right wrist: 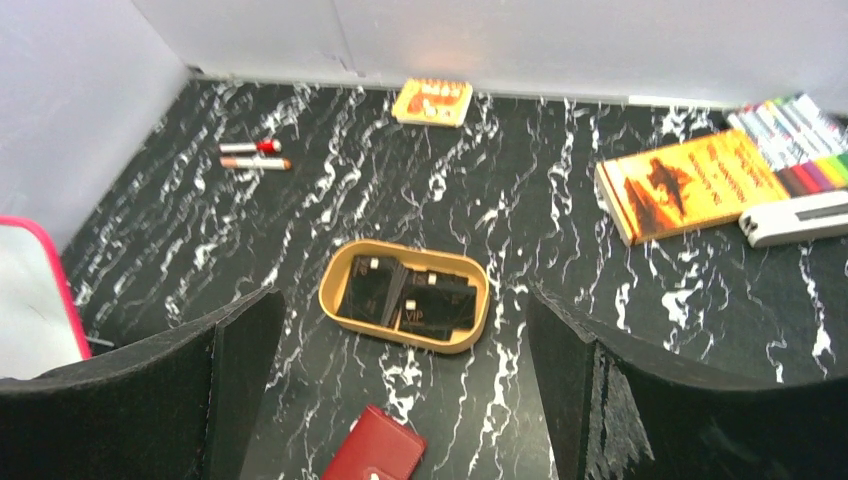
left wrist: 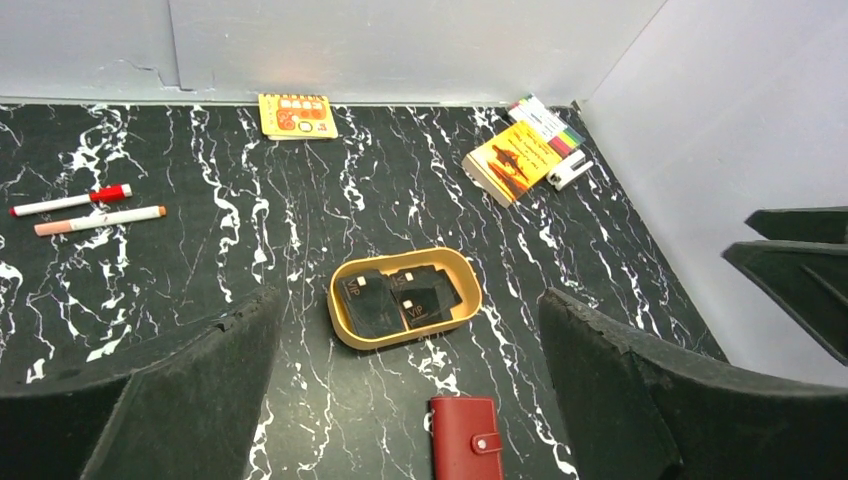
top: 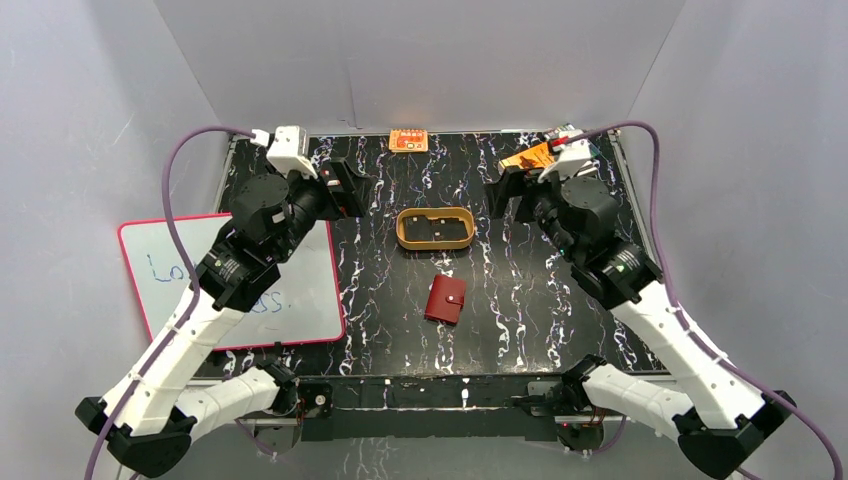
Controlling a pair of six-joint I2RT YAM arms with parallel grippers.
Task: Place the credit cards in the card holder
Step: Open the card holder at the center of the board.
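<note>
Left gripper (top: 350, 188), right gripper (top: 503, 192) spread, empty. I pin dark red leather card holder (top: 445, 299) flat, then unsnap it.

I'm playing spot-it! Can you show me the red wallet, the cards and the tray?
Red wallet (top: 445, 299): top view, middle of its cover.
Cards (left wrist: 372, 305): left wrist view, left dark card's face.
Tray (right wrist: 326, 288): right wrist view, its left rim.

The dark credit cards (left wrist: 375, 305) in the tray (left wrist: 334, 305) read "VIP"; whiteboard (top: 310, 270) scrawl perhaps begins "Lo".
</note>
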